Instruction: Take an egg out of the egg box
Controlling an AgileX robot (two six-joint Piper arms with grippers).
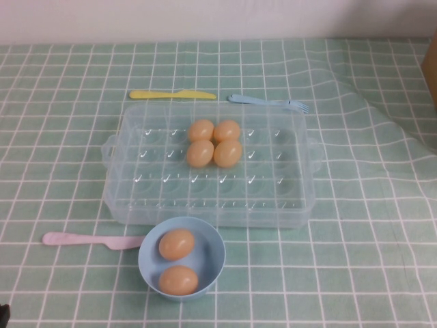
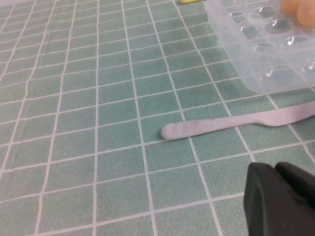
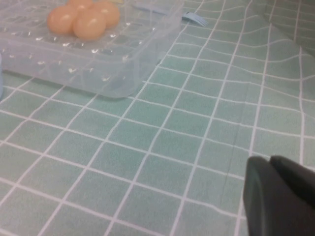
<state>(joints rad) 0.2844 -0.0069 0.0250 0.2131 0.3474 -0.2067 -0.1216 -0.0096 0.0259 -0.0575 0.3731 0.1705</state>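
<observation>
Four eggs sit in a tight two-by-two cluster in the egg box, which lies at the middle of the counter with its long axis running from the left edge to the right edge. The egg nearest the right arm is the near-right one of the cluster; its long axis seems to lie roughly flat, tilted toward the far edge. Two more eggs rest in the blue bowl by the near edge.

Both arms are parked: the left gripper hovers off the near-left corner of the box, near the pink knife, and the right gripper off the near-right corner (whether either is released or clenched, I cannot tell).

Likely trouble: the eggs touch, so a finger could nudge a neighbour, and a smooth shell could slip from an off-centre pinch.
</observation>
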